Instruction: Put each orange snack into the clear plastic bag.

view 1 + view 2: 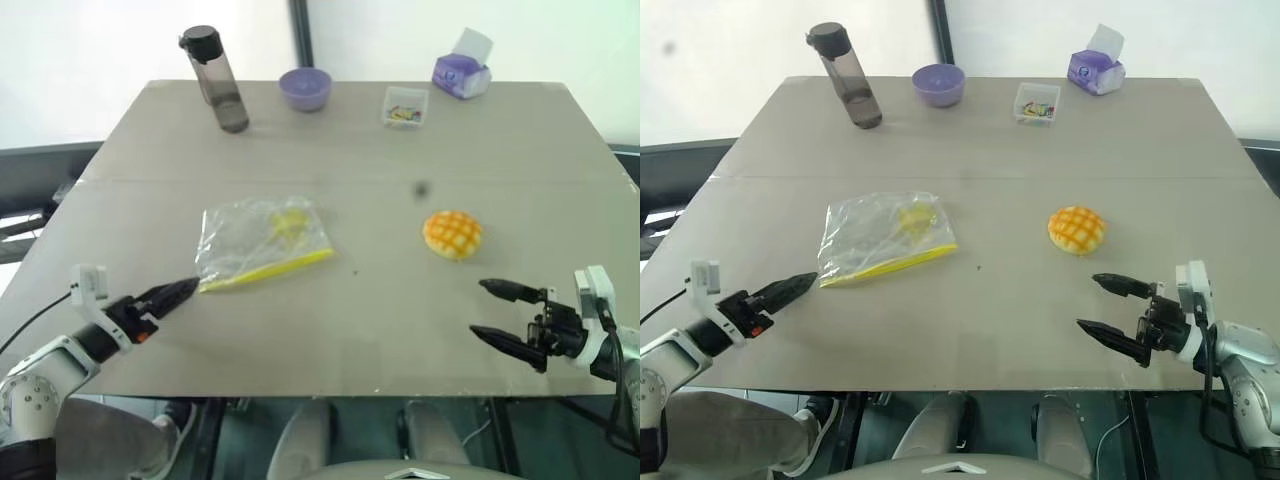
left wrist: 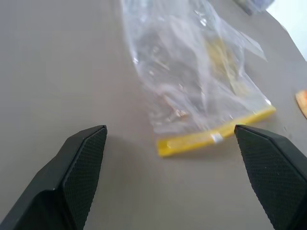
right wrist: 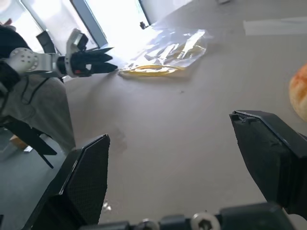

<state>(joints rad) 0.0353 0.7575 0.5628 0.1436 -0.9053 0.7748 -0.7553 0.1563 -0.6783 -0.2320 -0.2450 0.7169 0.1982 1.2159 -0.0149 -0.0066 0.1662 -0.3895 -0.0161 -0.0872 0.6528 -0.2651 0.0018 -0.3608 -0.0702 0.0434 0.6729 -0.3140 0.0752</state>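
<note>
Crinkly clear plastic bag (image 1: 262, 240) lies flat, yellow strip nearest the left gripper (image 1: 180, 292), jaws spread. The domed, gridded orange snack (image 1: 452, 234) sits beyond the right gripper (image 1: 497, 314), also spread, empty.

A: The orange snack (image 1: 452, 234)?
B: Orange-yellow, criss-cross grid on top.
A: And the clear plastic bag (image 1: 262, 243)?
B: Transparent, yellow strip, pale yellow print, left of it on the beige surface (image 1: 380, 330).

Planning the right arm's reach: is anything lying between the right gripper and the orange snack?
No. In the left eye view, only bare table separates the open right gripper from the orange snack.
</note>
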